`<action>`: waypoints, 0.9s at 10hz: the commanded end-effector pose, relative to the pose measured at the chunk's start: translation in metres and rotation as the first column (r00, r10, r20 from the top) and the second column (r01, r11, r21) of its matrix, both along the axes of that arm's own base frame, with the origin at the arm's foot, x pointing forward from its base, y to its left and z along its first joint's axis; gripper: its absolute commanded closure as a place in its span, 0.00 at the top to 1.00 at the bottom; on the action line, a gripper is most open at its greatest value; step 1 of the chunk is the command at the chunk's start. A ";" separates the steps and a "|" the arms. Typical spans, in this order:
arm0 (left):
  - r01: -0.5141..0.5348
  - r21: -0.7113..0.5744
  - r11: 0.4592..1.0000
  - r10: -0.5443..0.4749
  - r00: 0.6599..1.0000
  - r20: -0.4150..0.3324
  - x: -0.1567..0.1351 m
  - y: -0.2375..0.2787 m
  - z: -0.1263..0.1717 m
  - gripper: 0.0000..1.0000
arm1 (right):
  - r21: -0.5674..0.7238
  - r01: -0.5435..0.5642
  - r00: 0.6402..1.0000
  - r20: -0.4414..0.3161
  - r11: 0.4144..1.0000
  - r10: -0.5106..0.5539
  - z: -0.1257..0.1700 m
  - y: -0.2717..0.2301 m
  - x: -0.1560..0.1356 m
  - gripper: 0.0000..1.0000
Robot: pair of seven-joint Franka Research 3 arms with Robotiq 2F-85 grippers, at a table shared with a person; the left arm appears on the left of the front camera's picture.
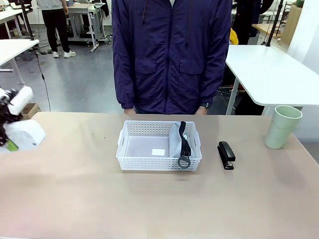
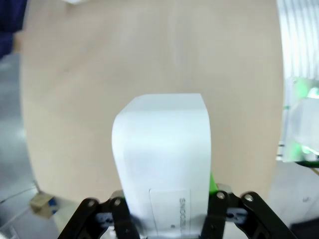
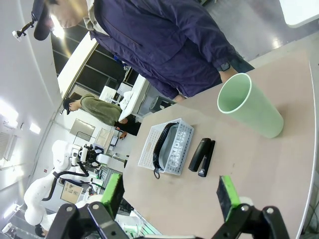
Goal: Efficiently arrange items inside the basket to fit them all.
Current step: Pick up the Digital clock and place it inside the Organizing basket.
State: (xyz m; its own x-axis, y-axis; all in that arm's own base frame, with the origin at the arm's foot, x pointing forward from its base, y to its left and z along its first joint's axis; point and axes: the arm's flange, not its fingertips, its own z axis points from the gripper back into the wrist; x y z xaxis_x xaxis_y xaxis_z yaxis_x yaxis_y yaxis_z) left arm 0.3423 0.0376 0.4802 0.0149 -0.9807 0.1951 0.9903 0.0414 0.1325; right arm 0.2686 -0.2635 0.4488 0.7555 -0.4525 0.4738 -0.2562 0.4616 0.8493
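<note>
- The white box [image 2: 162, 149] could slip or twist. The left gripper [image 2: 167, 219] clamps only its near end, so most of the box juts out past the fingers [image 2: 119, 214]. A quick swing toward the basket [image 1: 149, 162] may lever it loose.
- The box may not go in flat. The grey pouch [image 1: 175, 142] stands on edge against the basket's right end, with its black strap [image 1: 183, 144] draped over the front rim. The only room is the bare floor beside it, and lowering too far right would hit the pouch or catch the rim.
- If the box is set down carelessly, the stapler [image 1: 226, 155] and the green cup [image 1: 282, 126] may find no space.
- The box sits between the left fingers, gripped on its two long sides with a printed label close to the pads. It is by the left edge of the tabletop [image 1: 75, 199], well apart from the basket at the middle.
- The right gripper [image 3: 169, 194] is spread wide with nothing between its pads. The stapler lies just right of the basket and the cup stands near the far right corner, both well ahead of that gripper.
</note>
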 end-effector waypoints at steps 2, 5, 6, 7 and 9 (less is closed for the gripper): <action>0.000 0.000 1.000 0.000 1.000 0.000 0.000 0.000 0.000 0.10 | 0.000 0.000 0.999 0.038 1.000 0.000 0.002 -0.002 0.002 1.00; 0.000 0.000 1.000 0.000 1.000 0.000 0.000 0.000 0.000 0.10 | 0.000 0.000 0.999 0.038 1.000 0.000 0.002 -0.002 0.002 1.00; -0.011 -0.009 1.000 0.011 1.000 -0.009 0.001 0.000 0.001 0.51 | 0.000 0.000 0.999 0.038 1.000 0.000 0.002 -0.002 0.002 1.00; -0.027 0.103 0.994 0.026 1.000 0.009 0.000 -0.034 0.012 0.51 | 0.000 0.000 0.999 0.038 1.000 0.000 0.002 -0.002 0.002 1.00; 0.025 0.192 0.981 -0.036 0.998 0.056 0.027 -0.134 0.046 0.51 | 0.000 0.000 0.999 0.038 1.000 0.000 0.002 -0.002 0.002 1.00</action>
